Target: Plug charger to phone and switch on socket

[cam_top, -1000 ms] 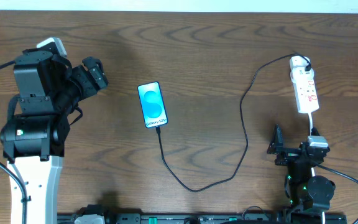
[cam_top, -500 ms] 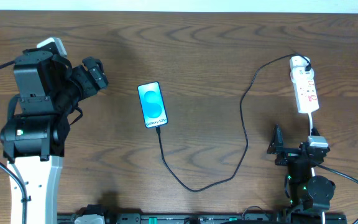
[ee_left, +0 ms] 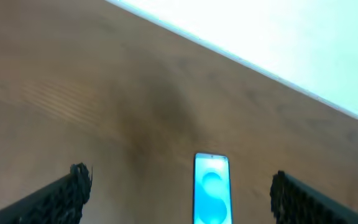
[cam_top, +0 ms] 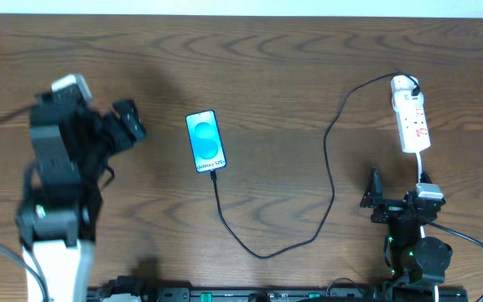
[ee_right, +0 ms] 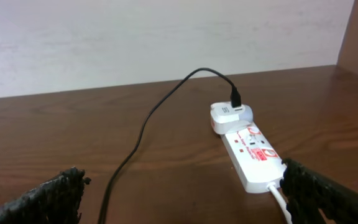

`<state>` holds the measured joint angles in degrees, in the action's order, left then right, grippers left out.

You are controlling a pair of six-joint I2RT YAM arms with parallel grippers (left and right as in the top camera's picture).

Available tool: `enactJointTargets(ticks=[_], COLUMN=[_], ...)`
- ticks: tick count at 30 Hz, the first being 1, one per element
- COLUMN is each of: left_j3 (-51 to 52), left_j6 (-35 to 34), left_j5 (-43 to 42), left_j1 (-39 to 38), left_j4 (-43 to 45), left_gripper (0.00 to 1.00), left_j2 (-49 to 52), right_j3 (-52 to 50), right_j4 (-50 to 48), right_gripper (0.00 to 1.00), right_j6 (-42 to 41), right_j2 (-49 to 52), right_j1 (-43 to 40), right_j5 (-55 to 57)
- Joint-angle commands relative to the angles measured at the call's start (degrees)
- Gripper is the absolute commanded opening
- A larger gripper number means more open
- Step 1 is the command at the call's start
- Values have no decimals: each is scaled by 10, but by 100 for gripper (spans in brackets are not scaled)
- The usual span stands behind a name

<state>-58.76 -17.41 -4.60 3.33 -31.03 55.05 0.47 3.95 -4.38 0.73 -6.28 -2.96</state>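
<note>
The phone (cam_top: 205, 141) lies flat on the wooden table, its blue screen lit. It also shows in the left wrist view (ee_left: 212, 190). The black charger cable (cam_top: 329, 159) meets the phone's near edge, loops across the table and ends in a white adapter on the socket (cam_top: 411, 113). The cable (ee_right: 142, 134) and the socket (ee_right: 250, 149) also show in the right wrist view. My left gripper (cam_top: 137, 109) is open and empty to the left of the phone, its fingers (ee_left: 178, 190) pointing at it. My right gripper (cam_top: 395, 186) is open and empty just before the socket's near end (ee_right: 182, 186).
The socket's thick white cord (cam_top: 422, 168) runs from its near end toward the right arm's base. A pale wall (ee_right: 166, 37) stands behind the table's far edge. Bare wood lies between the phone and the cable loop.
The left arm's body is blurred and has shifted slightly right and toward the front. Its gripper has hardly moved. The right arm, phone, cable and socket are unchanged.
</note>
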Motion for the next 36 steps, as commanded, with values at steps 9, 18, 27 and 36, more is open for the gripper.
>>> enactJointTargets(ticks=[9,18,27,36], left_j3=[415,540,585,585], left_j6=[128,204,208,202], left_j5=[-40,-39,-22,-22], left_j1=[28,40,43,26], left_j4=[285,303,275,276], left_gripper=[94,93,94,94], left_j2=[-330,-469,-533,-550], right_j3=[-2,-2,-2,-2], right_j4=[2,2,2,2], right_gripper=[99,99,99,99], right_j6=[-7,-7,-7,-7], right_j2=[-4,-4,-4,-4], right_j1=[3,3,3,3], right_j5=[5,5,5,5])
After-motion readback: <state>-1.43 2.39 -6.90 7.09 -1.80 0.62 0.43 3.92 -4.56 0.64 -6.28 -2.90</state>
